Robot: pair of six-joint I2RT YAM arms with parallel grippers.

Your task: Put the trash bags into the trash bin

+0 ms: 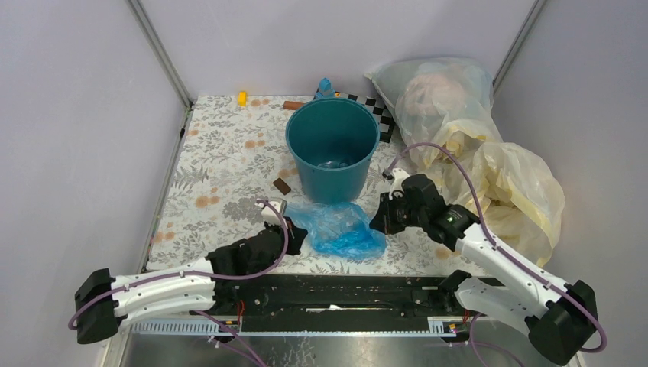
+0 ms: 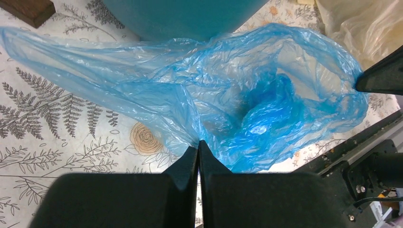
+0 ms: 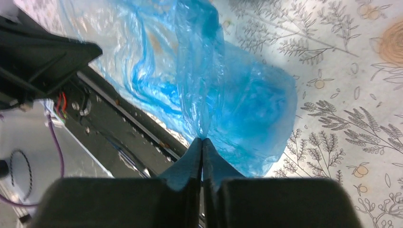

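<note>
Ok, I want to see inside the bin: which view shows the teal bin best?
Top external: the trash bin shows whole, rim and inside. Left wrist catches only a strip of its wall; right wrist shows none of it.

Plain pale lilac-grey walls close the space on three sides: a left wall (image 1: 76,115), a far wall (image 1: 336,38) and a right wall (image 1: 596,92). Two slim metal posts, one at the far left corner (image 1: 160,53) and one at the far right corner (image 1: 520,42), lean outward as they rise. The tabletop (image 1: 221,153) wears a white cloth printed with grey ferns and small orange blossoms. Along its near edge runs a black metal rail (image 1: 344,353). The light is soft and even, with only faint shadows.
</note>
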